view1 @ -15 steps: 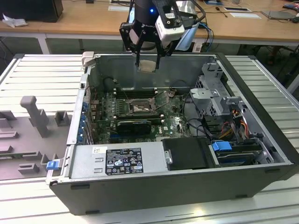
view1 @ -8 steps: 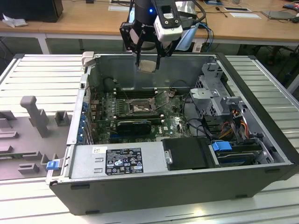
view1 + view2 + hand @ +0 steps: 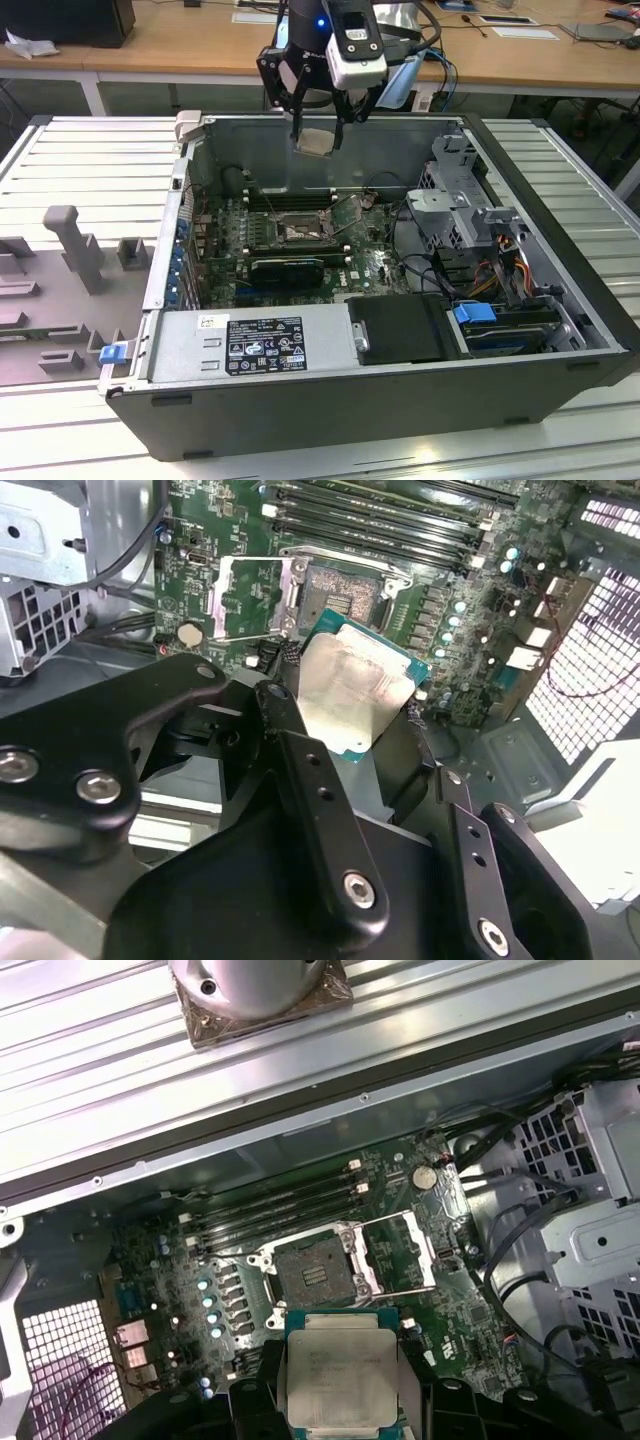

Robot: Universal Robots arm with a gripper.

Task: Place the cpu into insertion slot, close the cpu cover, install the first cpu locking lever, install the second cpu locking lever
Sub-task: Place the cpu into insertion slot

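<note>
Fingers (image 3: 300,770) of gripper (image 3: 318,132) clamped on cpu (image 3: 340,1375), well above uncovered insertion slot (image 3: 312,1278); cpu cover (image 3: 400,1250) swung open just beside it.

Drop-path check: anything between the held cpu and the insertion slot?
Nothing, per the first wrist view: cpu to insertion slot is bare; cpu cover stands open beside it.

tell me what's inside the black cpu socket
Only a bare contact bed in the square black silver-rimmed socket. The pale silver square cpu covers part of its rim in the second wrist view.
</note>
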